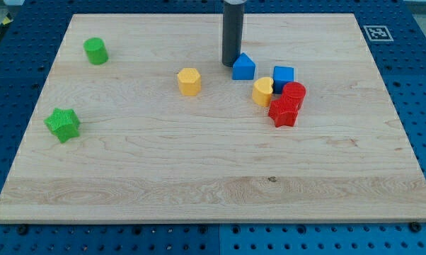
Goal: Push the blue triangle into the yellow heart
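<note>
The blue triangle [244, 66] lies on the wooden board [199, 177], right of centre near the view's top. The yellow heart [262, 91] sits a short way below and to its right, apart from it. My tip [231, 64] stands just left of the blue triangle, close to or touching its upper left side.
A blue cube [284, 76], a red cylinder [294, 92] and a red star-like block [284, 112] crowd the heart's right side. A yellow hexagon [189, 81] is at centre left. A green cylinder [95, 51] and a green star [62, 123] are at the view's left.
</note>
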{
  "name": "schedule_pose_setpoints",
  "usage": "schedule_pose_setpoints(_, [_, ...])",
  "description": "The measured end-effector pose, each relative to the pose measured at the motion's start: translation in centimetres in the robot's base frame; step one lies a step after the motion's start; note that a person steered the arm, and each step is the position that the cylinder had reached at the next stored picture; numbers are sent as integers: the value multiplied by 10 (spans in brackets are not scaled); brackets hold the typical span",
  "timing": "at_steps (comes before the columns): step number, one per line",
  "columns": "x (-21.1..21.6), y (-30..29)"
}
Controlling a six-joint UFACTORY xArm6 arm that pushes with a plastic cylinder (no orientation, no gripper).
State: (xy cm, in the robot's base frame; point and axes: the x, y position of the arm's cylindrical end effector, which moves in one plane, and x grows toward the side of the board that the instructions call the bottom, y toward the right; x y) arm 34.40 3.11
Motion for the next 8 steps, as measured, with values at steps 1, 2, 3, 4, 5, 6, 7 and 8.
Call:
schedule_pose_setpoints(1, [17, 0])
schedule_pose_setpoints(2, [17, 0])
schedule_pose_setpoints(3, [-6, 3])
schedule_pose_setpoints(4, [-9, 5])
schedule_pose_setpoints(5, [-9, 7])
schedule_pose_setpoints(6, [-1, 25])
schedule_pose_setpoints(7, [-1, 26])
schedule_pose_setpoints(8, [8, 26])
